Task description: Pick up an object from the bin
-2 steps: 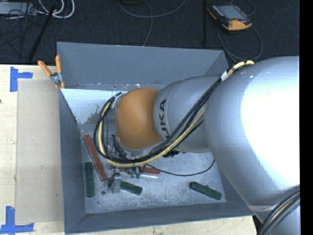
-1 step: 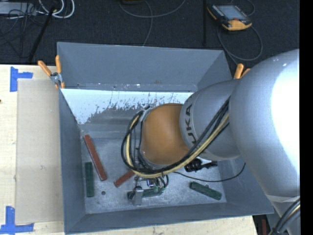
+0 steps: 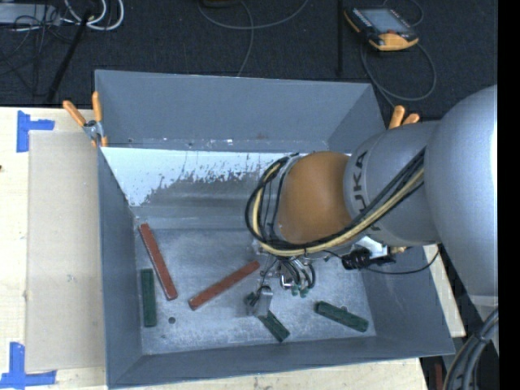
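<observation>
End effector (image 3: 262, 297), aperture not discernible, poised just beside a dark green bar (image 3: 275, 327): approach step, likely needing alignment, then closure.

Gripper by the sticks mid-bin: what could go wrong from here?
1. The gripper hangs between the end of a brown stick and a short dark green stick; a grasp here might catch both, or knock one aside.
2. Both sticks lie flat on the floor of the bin, so the gripper may scrape the metal or slip off them.
</observation>
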Robot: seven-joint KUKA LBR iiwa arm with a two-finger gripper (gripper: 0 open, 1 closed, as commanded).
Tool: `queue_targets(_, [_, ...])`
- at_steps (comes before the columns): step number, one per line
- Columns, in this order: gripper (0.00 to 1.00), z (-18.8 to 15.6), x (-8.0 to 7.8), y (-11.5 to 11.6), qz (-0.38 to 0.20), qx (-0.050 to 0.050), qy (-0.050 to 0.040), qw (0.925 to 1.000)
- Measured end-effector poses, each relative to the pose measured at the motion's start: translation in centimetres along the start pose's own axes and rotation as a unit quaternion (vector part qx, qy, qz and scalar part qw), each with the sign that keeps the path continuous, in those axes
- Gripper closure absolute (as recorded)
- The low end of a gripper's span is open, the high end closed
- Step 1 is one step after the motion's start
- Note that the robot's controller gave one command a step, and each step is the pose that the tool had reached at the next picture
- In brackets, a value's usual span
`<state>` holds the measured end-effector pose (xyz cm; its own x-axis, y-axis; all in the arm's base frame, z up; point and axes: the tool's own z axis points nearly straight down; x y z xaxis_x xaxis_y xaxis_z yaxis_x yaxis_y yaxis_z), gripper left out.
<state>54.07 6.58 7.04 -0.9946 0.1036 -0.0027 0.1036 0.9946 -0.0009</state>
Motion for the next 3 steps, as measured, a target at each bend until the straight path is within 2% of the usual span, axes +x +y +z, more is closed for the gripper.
queue_targets(1, [0.00, -0.5, 2.0, 7.4, -0.055, -0.002, 0.0015, 0.9985])
queue_targets(2, [1.00, -0.5, 1.9, 7.0, -0.050, -0.001, 0.0016, 0.9988])
queue_targets(3, [1.00, -16.7, 1.3, 6.2, -0.080, -0.001, -0.0030, 0.9968])
